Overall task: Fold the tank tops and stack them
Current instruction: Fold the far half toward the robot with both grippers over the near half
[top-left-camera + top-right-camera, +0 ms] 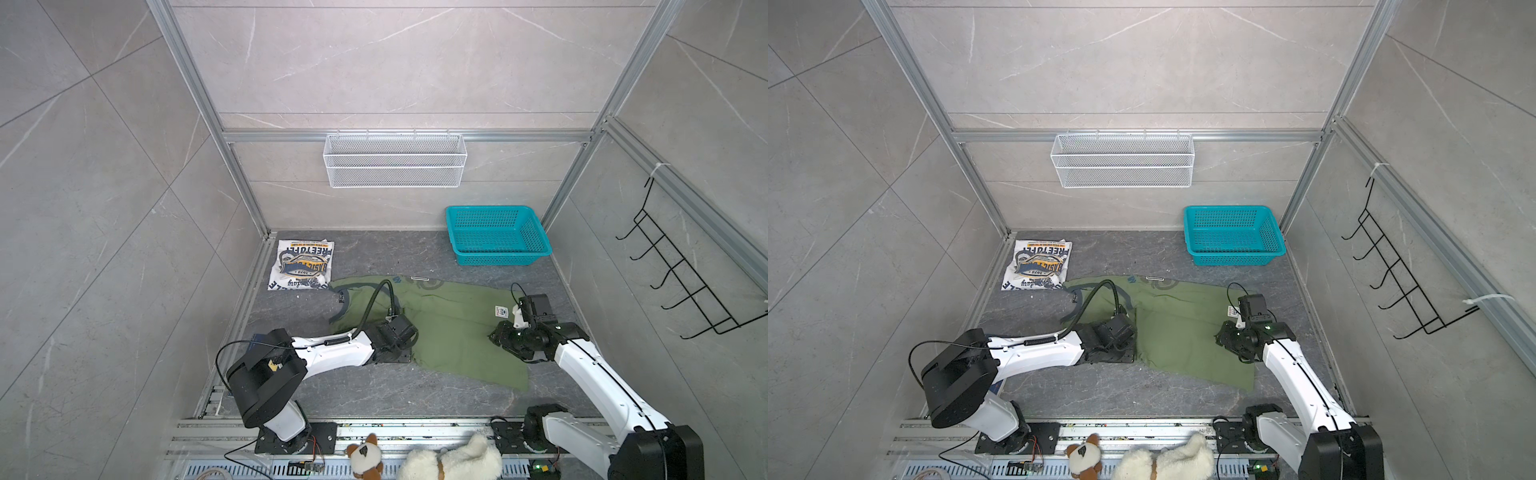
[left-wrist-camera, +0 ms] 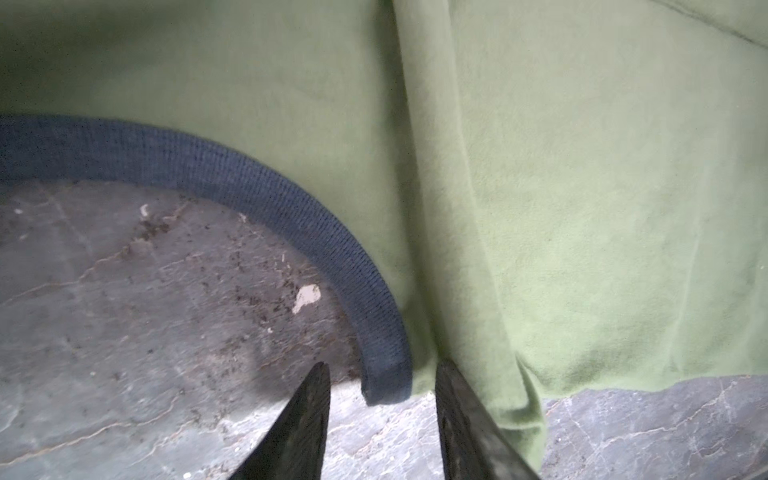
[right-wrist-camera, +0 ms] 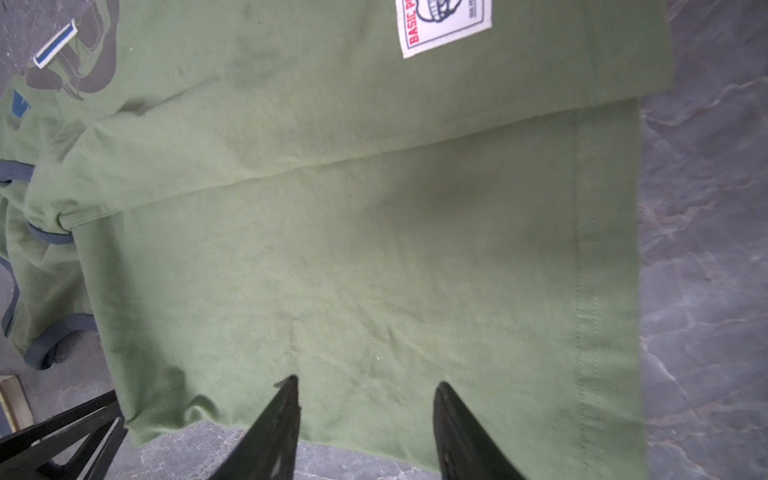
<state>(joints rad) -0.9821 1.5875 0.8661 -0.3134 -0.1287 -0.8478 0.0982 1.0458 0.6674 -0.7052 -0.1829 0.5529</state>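
Note:
An olive green tank top [image 1: 457, 332] [image 1: 1183, 332] lies spread across the middle of the dark table, partly folded over itself. At back left lies a white tank top [image 1: 301, 266] [image 1: 1038, 266], folded with its navy-yellow print up. My left gripper [image 2: 382, 370] is low at the green top's near edge, mostly hidden under its wrist in both top views. Its jaws stand open, with the end of the navy armhole trim [image 2: 291, 232] between the tips. My right gripper [image 3: 366, 381] [image 1: 496, 336] hovers open over the green cloth [image 3: 374, 249] near its hem, holding nothing.
A teal plastic basket [image 1: 498, 237] stands at back right. A white wire basket [image 1: 395, 160] hangs on the back wall, and a black hook rack [image 1: 685, 286] on the right wall. Plush toys [image 1: 453, 461] lie on the front rail.

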